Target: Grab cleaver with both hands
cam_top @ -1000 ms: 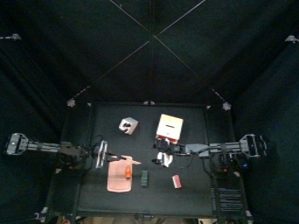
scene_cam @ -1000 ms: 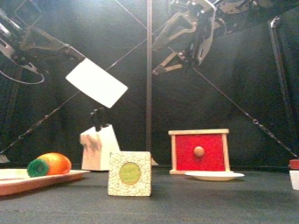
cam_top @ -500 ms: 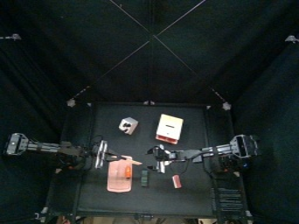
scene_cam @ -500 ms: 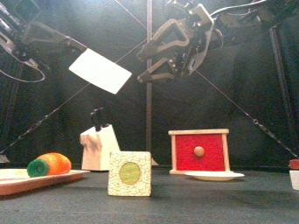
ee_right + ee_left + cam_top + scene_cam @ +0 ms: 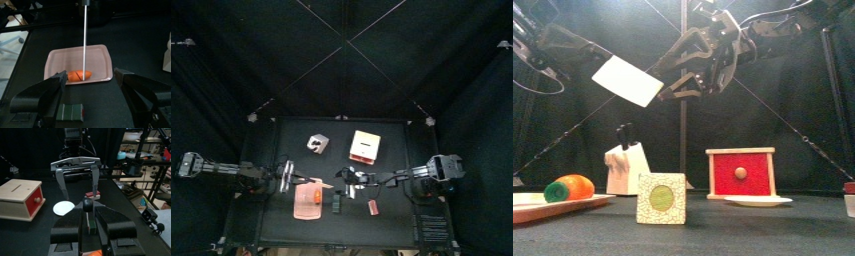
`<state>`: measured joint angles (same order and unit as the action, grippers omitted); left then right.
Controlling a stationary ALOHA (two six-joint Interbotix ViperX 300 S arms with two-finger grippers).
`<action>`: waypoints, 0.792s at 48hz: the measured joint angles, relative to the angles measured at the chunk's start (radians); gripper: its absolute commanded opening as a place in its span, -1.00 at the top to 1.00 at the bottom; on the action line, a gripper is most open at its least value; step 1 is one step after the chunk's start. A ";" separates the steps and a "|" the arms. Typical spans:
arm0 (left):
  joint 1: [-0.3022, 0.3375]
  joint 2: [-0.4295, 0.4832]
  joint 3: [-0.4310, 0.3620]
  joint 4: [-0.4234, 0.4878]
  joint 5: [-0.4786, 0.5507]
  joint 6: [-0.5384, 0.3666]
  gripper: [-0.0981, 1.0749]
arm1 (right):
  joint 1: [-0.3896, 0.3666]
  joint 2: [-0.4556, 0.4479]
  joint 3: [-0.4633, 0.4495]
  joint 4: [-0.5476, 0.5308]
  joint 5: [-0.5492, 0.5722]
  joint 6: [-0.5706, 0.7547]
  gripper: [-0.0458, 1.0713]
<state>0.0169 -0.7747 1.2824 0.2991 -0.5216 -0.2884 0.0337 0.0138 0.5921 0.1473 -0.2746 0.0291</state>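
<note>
Left pincer (image 5: 85, 228) clamped on raised cleaver (image 5: 627, 80), right pincer (image 5: 694, 72) wide open beside it

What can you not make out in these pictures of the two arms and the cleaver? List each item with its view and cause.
1. Front view: where the left end effector grips the cleaver; the handle is lost against the dark arm.
2. Right wrist view: the cleaver's flat face; it shows edge-on, as a thin line.
3. Top view: the cleaver itself, too small among the arms.
4. Front view: an object, cut off by the right edge.
</note>
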 measured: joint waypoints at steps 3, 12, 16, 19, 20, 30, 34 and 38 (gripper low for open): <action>0.003 0.002 0.000 -0.009 0.000 0.000 -0.09 | 0.000 0.008 -0.006 0.034 -0.002 0.000 -0.94; 0.003 0.002 -0.002 -0.014 -0.002 0.000 -0.09 | 0.000 0.029 -0.020 0.064 -0.003 0.002 -0.93; 0.003 0.002 0.000 -0.014 -0.002 0.000 -0.09 | 0.000 0.037 -0.021 0.063 -0.003 0.002 -0.93; 0.003 0.000 -0.002 -0.012 -0.002 0.000 -0.09 | 0.000 0.041 -0.023 0.064 -0.003 0.002 -0.93; 0.003 0.002 0.000 -0.012 -0.002 0.000 -0.09 | 0.000 0.043 -0.025 0.064 -0.003 0.002 -0.93; 0.003 0.002 -0.002 -0.014 -0.002 0.000 -0.09 | 0.000 0.057 -0.037 0.064 -0.003 0.002 -0.93; 0.003 0.002 0.000 -0.014 -0.003 -0.002 -0.09 | 0.002 0.064 -0.043 0.064 -0.003 0.002 -0.93; 0.003 0.002 0.000 -0.014 -0.003 0.000 -0.09 | 0.002 0.072 -0.051 0.063 -0.003 0.002 -0.90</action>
<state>0.0199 -0.7731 1.2824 0.2853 -0.5246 -0.2884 0.0353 0.0859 0.5415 0.2102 -0.2777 0.0307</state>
